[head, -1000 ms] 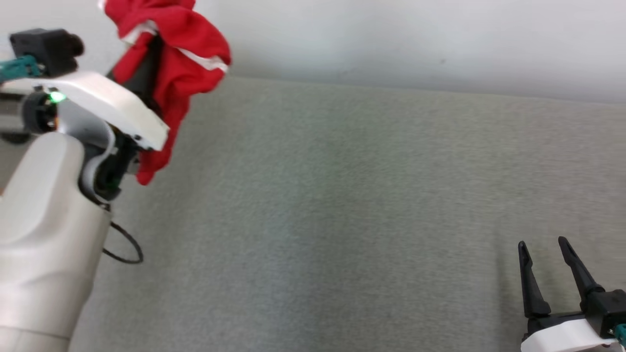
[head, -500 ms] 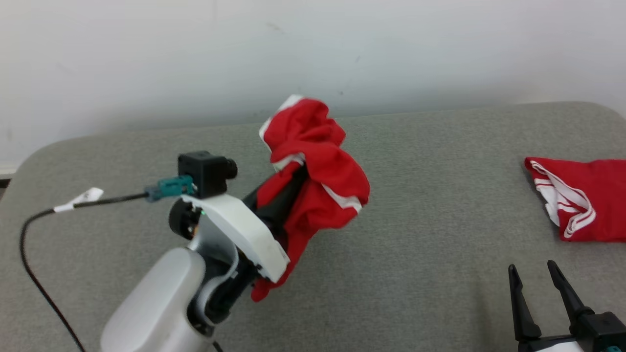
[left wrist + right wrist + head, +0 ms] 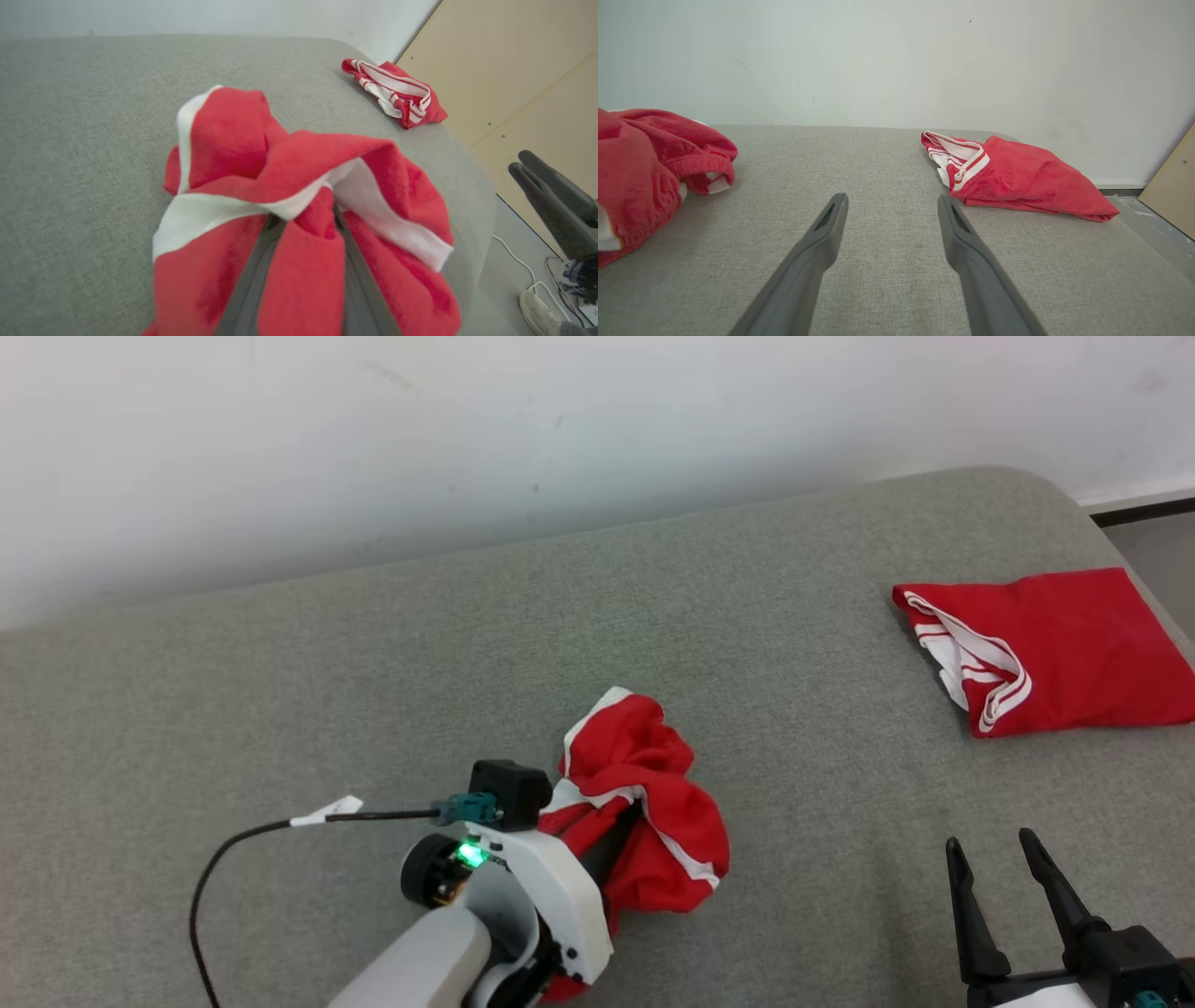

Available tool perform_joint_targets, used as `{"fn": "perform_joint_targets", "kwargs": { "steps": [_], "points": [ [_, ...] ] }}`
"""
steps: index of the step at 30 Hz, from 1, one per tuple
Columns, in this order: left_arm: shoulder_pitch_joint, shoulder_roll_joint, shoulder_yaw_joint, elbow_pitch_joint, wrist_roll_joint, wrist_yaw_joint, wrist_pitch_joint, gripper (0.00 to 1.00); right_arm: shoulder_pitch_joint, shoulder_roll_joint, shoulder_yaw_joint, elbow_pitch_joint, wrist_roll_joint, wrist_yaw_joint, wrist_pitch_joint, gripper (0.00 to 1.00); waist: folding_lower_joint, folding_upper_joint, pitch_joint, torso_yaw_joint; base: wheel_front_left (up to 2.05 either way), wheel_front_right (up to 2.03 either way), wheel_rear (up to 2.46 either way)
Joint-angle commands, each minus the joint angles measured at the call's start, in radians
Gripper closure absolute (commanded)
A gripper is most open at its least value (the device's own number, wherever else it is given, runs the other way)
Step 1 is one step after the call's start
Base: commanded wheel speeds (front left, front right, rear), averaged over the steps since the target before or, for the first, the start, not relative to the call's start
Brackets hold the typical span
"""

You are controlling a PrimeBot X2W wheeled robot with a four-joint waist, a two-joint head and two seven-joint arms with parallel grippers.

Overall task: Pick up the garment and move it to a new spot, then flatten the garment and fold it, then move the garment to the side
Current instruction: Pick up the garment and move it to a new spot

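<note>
At the centre of the left wrist view the fingertips of the left gripper [image 3: 302,217] are buried under the bunched red garment [image 3: 280,154], whose lower folds run off the bottom edge; the right wrist view cuts that garment at its left edge. The head view clips the folded red garment [image 3: 1074,644] at its right edge and the right gripper [image 3: 990,842] at the bottom. On the floor [image 3: 504,261], lower right of the left wrist view, small things [image 3: 574,275] are too blurred to name.
</note>
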Motion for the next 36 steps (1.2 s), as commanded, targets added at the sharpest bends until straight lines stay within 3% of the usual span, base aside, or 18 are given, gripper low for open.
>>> {"fn": "perform_joint_targets", "kwargs": {
  "steps": [1, 5, 7, 8, 9, 10, 17, 23, 26, 36],
  "points": [
    [-0.038, -0.001, 0.0, 0.066, 0.033, 0.007, -0.036, 0.96, -0.012, 0.002, 0.002, 0.001, 0.003, -0.003, -0.003, 0.0, 0.0, -0.0001, 0.021, -0.016, 0.0, 0.0, 0.0],
    [-0.074, -0.007, 0.009, 0.18, 0.061, 0.024, -0.095, 0.93, -0.013, 0.004, 0.005, 0.004, 0.004, -0.003, -0.003, 0.0, 0.0, -0.0001, 0.028, -0.019, 0.0, 0.0, 0.0],
    [-0.099, -0.009, 0.014, 0.243, 0.075, 0.03, -0.13, 0.81, -0.01, 0.005, 0.002, 0.006, 0.006, -0.003, -0.003, 0.0, 0.0, -0.0001, 0.029, -0.015, 0.0, 0.0, 0.0],
    [-0.112, -0.007, 0.013, 0.272, 0.084, 0.03, -0.145, 0.66, -0.009, 0.005, 0.0, 0.008, 0.006, -0.003, -0.003, 0.0, 0.0, -0.0001, 0.029, -0.012, 0.0, 0.0, 0.0],
    [-0.121, -0.006, 0.013, 0.301, 0.089, 0.03, -0.154, 0.24, -0.009, 0.005, -0.001, 0.011, 0.005, -0.003, -0.003, 0.0, 0.0, -0.0001, 0.028, -0.009, 0.0, 0.0, 0.0],
    [-0.128, -0.005, 0.013, 0.328, 0.093, 0.028, -0.163, 0.0, -0.01, 0.006, 0.0, 0.013, 0.003, -0.003, -0.003, 0.0, 0.0, -0.0001, 0.028, -0.006, 0.0, 0.0, 0.0],
    [-0.169, -0.009, 0.039, 0.483, 0.101, 0.052, -0.273, 0.0, -0.014, 0.006, -0.005, 0.022, -0.003, -0.003, -0.003, 0.0, 0.0, -0.0001, 0.008, 0.024, 0.0, 0.0, 0.0],
    [-0.142, -0.005, 0.064, 0.491, 0.106, 0.06, -0.333, 0.0, 0.013, 0.006, -0.022, 0.022, -0.007, -0.003, -0.003, 0.0, 0.0, -0.0001, -0.03, 0.053, 0.0, 0.0, 0.0],
    [-0.103, 0.003, 0.095, 0.443, 0.107, 0.07, -0.343, 0.0, 0.03, 0.006, -0.032, 0.013, -0.011, -0.003, -0.003, 0.0, 0.0, -0.0001, -0.052, 0.068, 0.0, 0.0, 0.0],
    [0.184, 0.04, 0.265, 0.057, 0.205, 0.135, -0.342, 0.0, 0.078, 0.002, -0.09, -0.024, -0.036, -0.003, -0.003, 0.0, 0.0, -0.0001, -0.111, 0.129, 0.0, 0.0, 0.0]
  ]
}}
